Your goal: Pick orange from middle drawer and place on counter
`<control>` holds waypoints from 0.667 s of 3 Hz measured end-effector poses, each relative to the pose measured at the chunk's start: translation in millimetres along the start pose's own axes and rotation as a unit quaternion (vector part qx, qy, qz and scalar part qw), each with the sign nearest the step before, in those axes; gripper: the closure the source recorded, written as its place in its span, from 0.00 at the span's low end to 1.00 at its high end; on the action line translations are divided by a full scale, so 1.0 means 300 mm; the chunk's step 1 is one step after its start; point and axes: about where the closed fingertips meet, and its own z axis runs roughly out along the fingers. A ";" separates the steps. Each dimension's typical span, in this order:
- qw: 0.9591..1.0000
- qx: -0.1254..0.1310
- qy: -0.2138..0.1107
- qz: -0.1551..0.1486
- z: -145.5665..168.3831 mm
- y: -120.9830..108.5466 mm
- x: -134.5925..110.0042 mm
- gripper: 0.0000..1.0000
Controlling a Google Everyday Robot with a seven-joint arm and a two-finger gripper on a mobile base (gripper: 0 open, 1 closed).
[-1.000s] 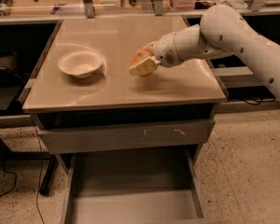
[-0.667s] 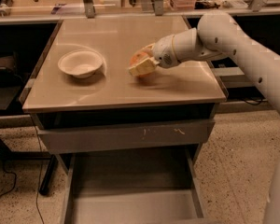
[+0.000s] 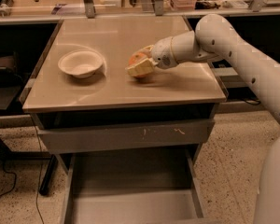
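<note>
The orange (image 3: pixel 137 59) sits between the pale fingers of my gripper (image 3: pixel 141 63), low over the beige counter (image 3: pixel 116 85), right of its middle. The fruit seems to rest on or just above the counter top; I cannot tell which. The fingers stand on both sides of it, closed around it. My white arm (image 3: pixel 233 50) reaches in from the right. The middle drawer (image 3: pixel 133 190) is pulled out below the cabinet front, and its grey floor is bare.
A white bowl (image 3: pixel 81 63) stands on the counter left of the gripper. A grey drawer front with pale scratch marks (image 3: pixel 126 135) sits above the open drawer. Benches with clutter line the back. A speckled floor (image 3: pixel 233 162) surrounds the cabinet.
The gripper with the orange has shifted slightly lower and left over the counter. The bowl and drawer have not moved.
</note>
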 end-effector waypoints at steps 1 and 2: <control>1.000 0.000 0.000 0.000 0.000 0.000 0.000 0.82; 1.000 0.000 0.000 0.000 0.000 0.000 0.000 0.59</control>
